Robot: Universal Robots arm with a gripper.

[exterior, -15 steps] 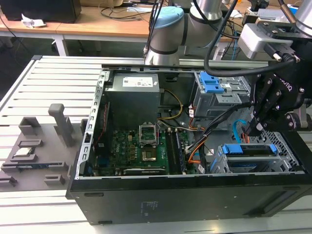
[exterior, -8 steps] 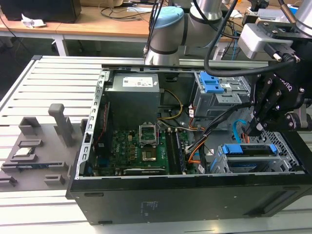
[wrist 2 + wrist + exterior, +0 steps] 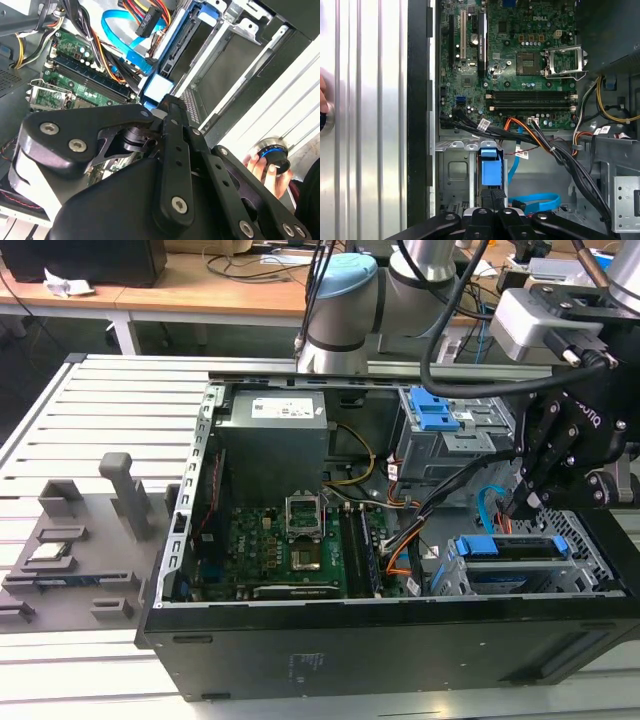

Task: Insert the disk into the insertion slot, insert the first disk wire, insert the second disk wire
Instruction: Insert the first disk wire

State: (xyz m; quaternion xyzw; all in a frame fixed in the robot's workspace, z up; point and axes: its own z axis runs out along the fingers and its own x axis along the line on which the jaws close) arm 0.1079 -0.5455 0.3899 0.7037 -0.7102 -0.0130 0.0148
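Observation:
The disk (image 3: 512, 550), in its blue carrier, lies inside the insertion slot (image 3: 448, 578), the grey cage at the case's front corner on the exterior view's right. My gripper (image 3: 522, 508) hangs just above the disk's inner end. In both wrist views the fingers (image 3: 492, 194) are shut together, tips above the carrier's blue end (image 3: 489, 172) (image 3: 159, 88), with nothing seen between them. A flat blue wire (image 3: 535, 202) (image 3: 120, 35) curls loose beside the cage. A black plug on coloured wires (image 3: 150, 21) hangs near the disk's connector edge.
The open case holds a green motherboard (image 3: 290, 550), a power supply (image 3: 275, 425) and a taller grey bay with blue latches (image 3: 435, 420). Black cable bundles (image 3: 560, 150) run past the cage. A person's hand (image 3: 264, 165) holds a round knob outside the case. Grey fixtures (image 3: 70, 550) stand beside the case.

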